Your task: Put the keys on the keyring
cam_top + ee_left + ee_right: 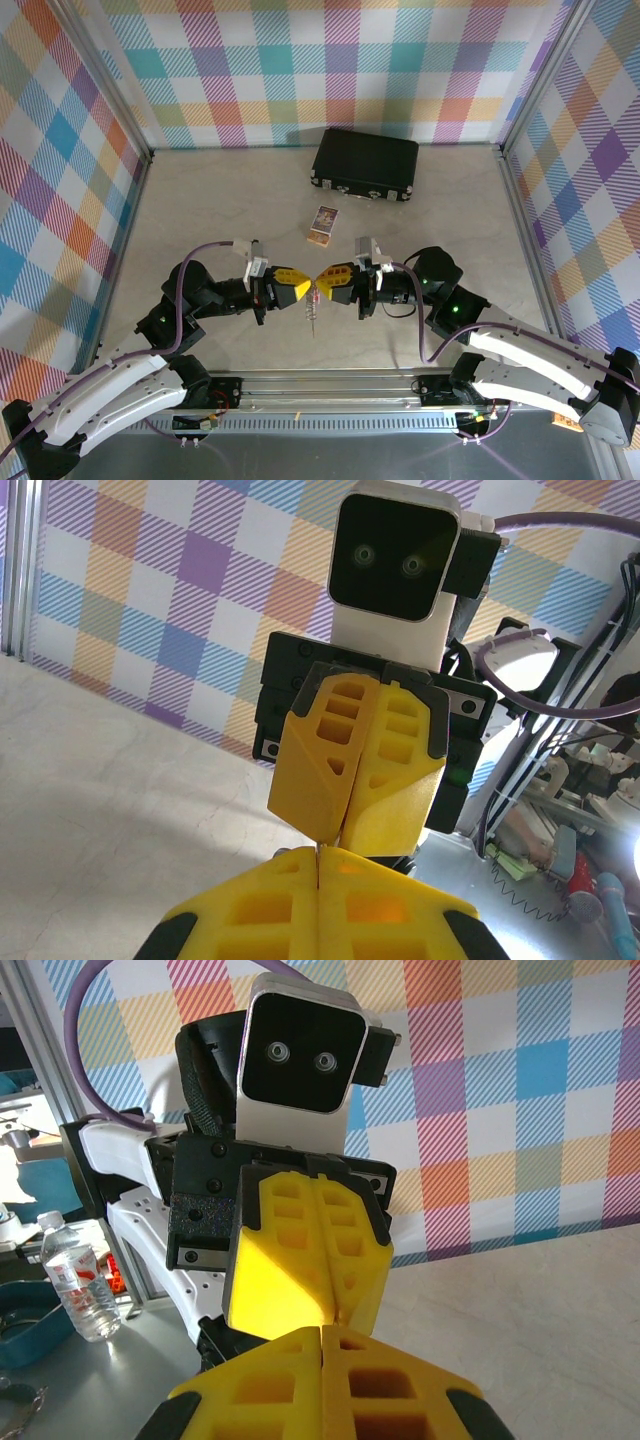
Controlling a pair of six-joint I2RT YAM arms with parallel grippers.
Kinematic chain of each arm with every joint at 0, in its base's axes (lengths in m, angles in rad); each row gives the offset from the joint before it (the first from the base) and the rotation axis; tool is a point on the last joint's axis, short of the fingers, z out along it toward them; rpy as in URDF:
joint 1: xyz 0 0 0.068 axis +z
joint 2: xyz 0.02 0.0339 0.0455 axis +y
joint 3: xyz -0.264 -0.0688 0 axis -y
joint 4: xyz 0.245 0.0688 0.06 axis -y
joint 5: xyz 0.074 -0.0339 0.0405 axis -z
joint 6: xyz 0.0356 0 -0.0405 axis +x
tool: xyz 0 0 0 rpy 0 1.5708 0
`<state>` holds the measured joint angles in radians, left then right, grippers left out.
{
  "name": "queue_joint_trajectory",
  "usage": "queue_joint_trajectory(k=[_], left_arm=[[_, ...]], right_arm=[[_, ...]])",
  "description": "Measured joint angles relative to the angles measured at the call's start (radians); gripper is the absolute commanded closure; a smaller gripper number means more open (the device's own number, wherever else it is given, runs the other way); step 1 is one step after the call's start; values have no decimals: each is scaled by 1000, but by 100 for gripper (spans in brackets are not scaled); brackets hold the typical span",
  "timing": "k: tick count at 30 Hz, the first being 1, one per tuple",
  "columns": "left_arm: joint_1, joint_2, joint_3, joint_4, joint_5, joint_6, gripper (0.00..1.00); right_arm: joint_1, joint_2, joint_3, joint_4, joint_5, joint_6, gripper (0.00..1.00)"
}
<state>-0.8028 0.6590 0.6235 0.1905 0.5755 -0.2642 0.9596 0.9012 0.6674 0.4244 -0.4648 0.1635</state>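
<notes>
My left claw [298, 287]: yellow fingers pressed flat together, no gap. My right claw [331, 281]: the same, fully closed. The two meet tip to tip over the near middle of the bench [200, 210]. The keys [313, 315] are right at that meeting point, with the red tag [317, 291] between the tips and the silver blade hanging down toward the table. I cannot tell which claw, if either, pinches them. Just beyond the tips lies a small printed card [323, 225]. Farther back, near the rear wall, sits a black case [365, 163].
</notes>
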Motion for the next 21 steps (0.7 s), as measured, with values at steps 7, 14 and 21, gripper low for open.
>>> queue_joint_trajectory(k=[7,14,21], left_arm=[[0,0,0,-1,0,0,100],[0,0,0,-2,0,0,100],[-2,3,0,-2,0,0,100]], right_arm=[[0,-20,-15,-16,0,-7,100],[0,-32,-19,-39,5,-16,100],[0,-35,-21,-46,4,-23,100]])
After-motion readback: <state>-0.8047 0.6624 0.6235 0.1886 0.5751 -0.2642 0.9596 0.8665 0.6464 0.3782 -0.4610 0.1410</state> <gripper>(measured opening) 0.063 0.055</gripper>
